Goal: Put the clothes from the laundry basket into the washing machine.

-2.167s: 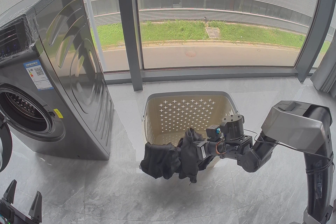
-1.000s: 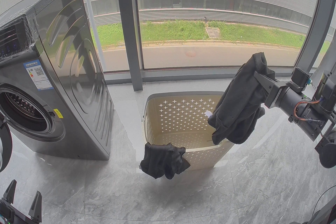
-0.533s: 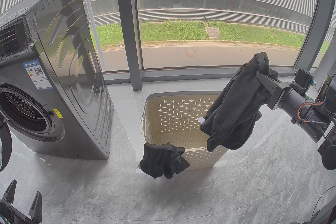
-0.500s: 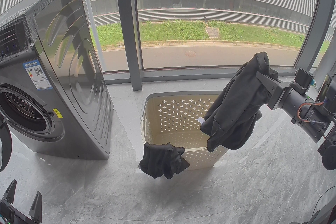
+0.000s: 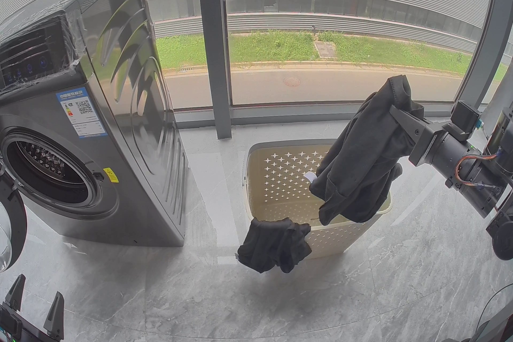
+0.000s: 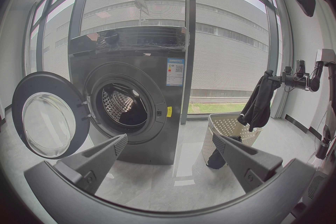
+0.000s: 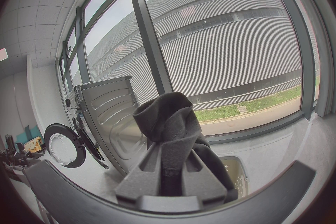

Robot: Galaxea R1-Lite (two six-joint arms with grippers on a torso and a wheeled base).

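scene is lit by bright, even daylight from the big window (image 5: 342, 12) behind the basket (image 5: 278, 172). the washing machine (image 5: 139, 92) side panel is streaked w/ pale reflections of that window, and a soft sheen is carried by the polished floor (image 5: 214, 295). shadows are kept faint and diffuse, e.g. on the floor under the basket. the drum (image 6: 122, 109) interior is left dim. the dark garment (image 5: 363, 166) is rendered w/ visible folds and seams against the bright glass. in both wrist views straight frames are bent toward the edges and corners are darkened; a pale patch is reflected in the round door glass (image 6: 47, 123).
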